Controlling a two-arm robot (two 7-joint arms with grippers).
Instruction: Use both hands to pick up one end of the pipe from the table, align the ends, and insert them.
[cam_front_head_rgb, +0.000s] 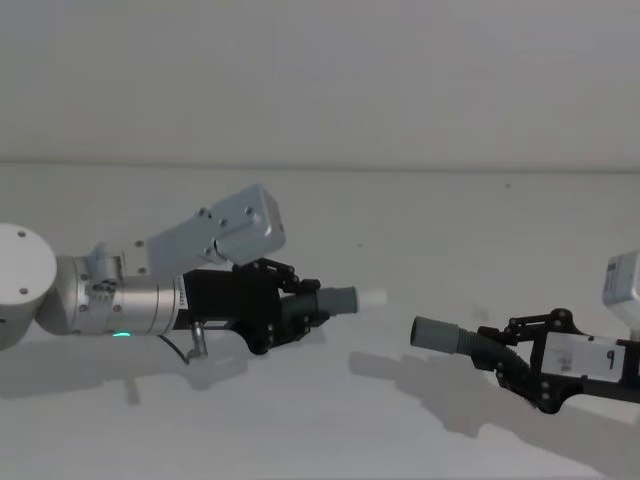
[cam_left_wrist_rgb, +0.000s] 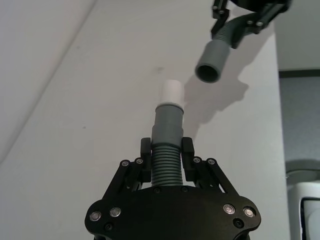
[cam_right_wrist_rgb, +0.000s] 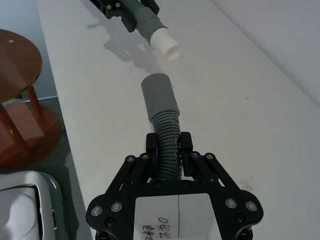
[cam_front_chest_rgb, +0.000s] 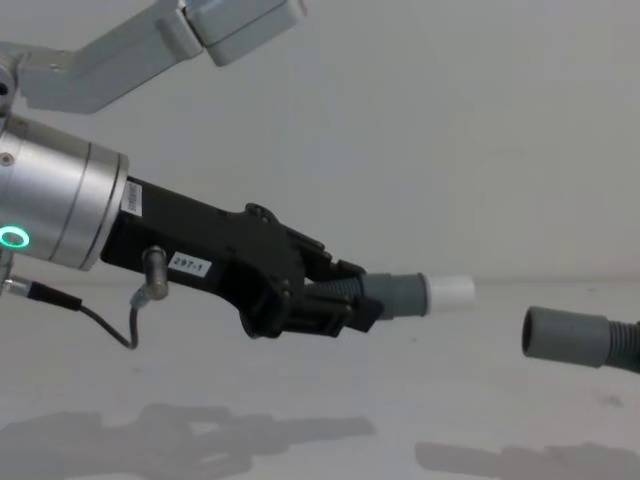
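Step in hand: alignment; both hose pieces are lifted clear of the table (cam_front_head_rgb: 420, 250), insertion not yet made
Left gripper (cam_front_head_rgb: 300, 305): jaws pinching the ribbed body of the left hose piece (cam_left_wrist_rgb: 167, 145); its white tip (cam_front_head_rgb: 372, 297) points toward the robot's right
Right gripper (cam_front_head_rgb: 510, 350): jaws pinching the ribs of the right hose piece (cam_right_wrist_rgb: 165, 130); its wider open cuff (cam_front_head_rgb: 435, 333) faces the tip
Relation: ends near, not touching; in the head view the cuff sits lower and angled off the tip's axis
Next move: judged to need levelling both axes, then a straight push of tip into cuff
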